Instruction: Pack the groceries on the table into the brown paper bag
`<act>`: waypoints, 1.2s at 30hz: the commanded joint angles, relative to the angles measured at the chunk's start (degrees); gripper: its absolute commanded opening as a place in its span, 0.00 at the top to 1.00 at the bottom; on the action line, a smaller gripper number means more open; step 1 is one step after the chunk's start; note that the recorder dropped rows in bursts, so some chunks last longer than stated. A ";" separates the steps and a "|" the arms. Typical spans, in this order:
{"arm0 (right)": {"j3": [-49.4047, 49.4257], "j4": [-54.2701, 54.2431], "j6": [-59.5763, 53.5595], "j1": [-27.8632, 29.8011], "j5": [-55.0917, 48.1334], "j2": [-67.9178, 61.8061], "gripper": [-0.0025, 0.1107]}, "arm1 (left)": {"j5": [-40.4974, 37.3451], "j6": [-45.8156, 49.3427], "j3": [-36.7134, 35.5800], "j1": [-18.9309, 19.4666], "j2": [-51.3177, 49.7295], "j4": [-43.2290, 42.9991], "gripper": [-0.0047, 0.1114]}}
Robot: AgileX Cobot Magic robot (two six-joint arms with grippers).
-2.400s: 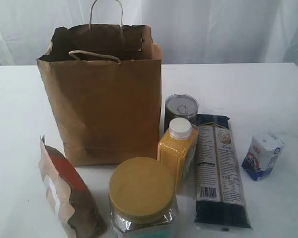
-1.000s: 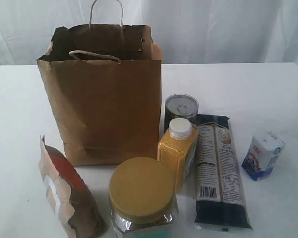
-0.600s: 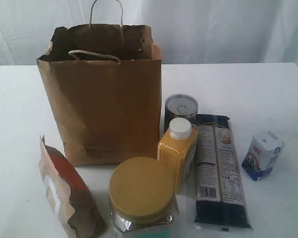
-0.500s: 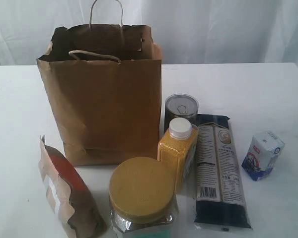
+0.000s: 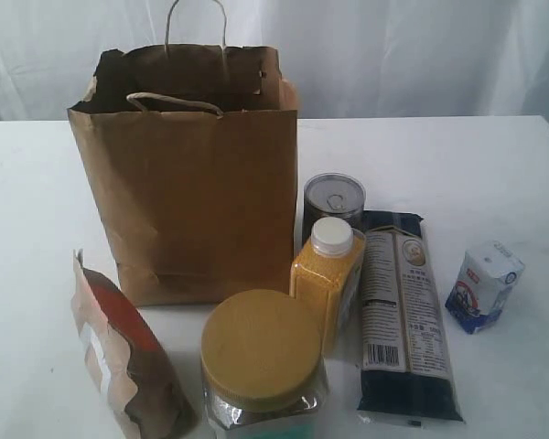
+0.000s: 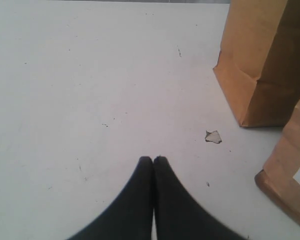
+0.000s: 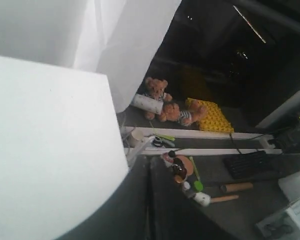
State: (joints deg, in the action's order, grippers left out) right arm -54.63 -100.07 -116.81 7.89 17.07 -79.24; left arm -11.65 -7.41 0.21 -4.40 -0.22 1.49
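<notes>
The brown paper bag (image 5: 188,174) stands upright on the white table (image 5: 457,165), mouth open; its corner (image 6: 262,60) shows in the left wrist view. In front of it stand the groceries: brown-red pouch (image 5: 123,352), gold-lidded jar (image 5: 263,361), white-capped yellow bottle (image 5: 328,274), pull-tab can (image 5: 334,199), long dark-blue packet (image 5: 404,315) lying flat, and small white-blue carton (image 5: 483,286). My left gripper (image 6: 153,159) is shut and empty over bare table, apart from the bag and the pouch (image 6: 290,170). My right gripper (image 7: 149,162) is shut, empty, at the table's corner. Neither gripper shows in the exterior view.
A small torn paper scrap (image 6: 213,136) lies on the table near the bag's corner. Beyond the table's edge (image 7: 112,115) the right wrist view shows a white curtain (image 7: 125,45) and clutter on the floor, including teddy bears (image 7: 165,102).
</notes>
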 commanded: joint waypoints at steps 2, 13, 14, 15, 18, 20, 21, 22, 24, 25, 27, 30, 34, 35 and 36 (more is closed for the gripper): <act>3.86 15.06 39.02 -0.99 -6.01 1.30 0.98 | 0.12 -0.02 -0.21 -0.34 0.22 0.38 0.96; 8.03 143.29 168.84 -2.86 -12.37 0.64 0.98 | 0.12 -0.02 -0.21 -0.34 0.22 0.38 0.96; 7.52 149.82 172.93 -4.04 -11.99 0.77 0.98 | 0.12 -0.02 -0.21 -0.34 0.22 0.38 0.96; 7.14 156.59 176.53 -5.24 -11.57 1.01 0.98 | 0.12 -0.02 -0.21 -0.34 0.22 0.38 0.96; 6.07 166.22 181.47 -8.32 -9.88 1.88 0.98 | 0.12 -0.02 -0.21 -0.34 0.22 0.38 0.96; 5.97 166.29 181.62 -9.70 -8.40 1.97 0.98 | 0.12 -0.02 -0.21 -0.34 0.22 0.38 0.96; 5.97 166.29 181.62 -10.17 -7.80 1.85 0.98 | 0.12 -0.02 -0.21 -0.34 0.22 0.38 0.96; 5.97 166.29 181.62 -10.39 -7.67 1.60 0.98 | 0.12 -0.02 -0.21 -0.34 0.22 0.38 0.96; 5.97 166.03 181.62 -10.75 -7.20 1.04 0.98 | 0.12 -0.02 -0.21 -0.34 0.22 0.38 0.96; 5.97 165.09 181.62 -10.75 -5.92 0.61 0.98 | 0.12 -0.02 -0.21 -0.34 0.22 0.38 0.96; 5.97 162.58 181.51 -10.75 -2.19 -0.15 0.98 | 0.12 -0.02 -0.21 -0.34 0.22 0.38 0.96; 6.08 162.62 178.04 -10.15 10.04 -1.79 0.98 | 0.12 -0.02 -0.21 -0.34 0.22 0.38 0.96; 6.08 162.47 166.43 -10.19 15.08 -3.94 0.98 | 0.12 -0.02 -0.21 -0.34 0.22 0.38 0.96; 6.08 162.47 164.91 -10.19 15.39 -4.56 0.98 | 0.12 -0.02 -0.21 -0.34 0.22 0.38 0.96; 6.08 162.47 163.55 -10.19 15.56 -5.35 0.98 | 0.12 -0.02 -0.21 -0.34 0.22 0.38 0.96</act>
State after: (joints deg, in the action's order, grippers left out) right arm -48.46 62.69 52.00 -2.51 31.08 -83.15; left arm -11.65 -7.41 0.21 -4.40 -0.22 1.49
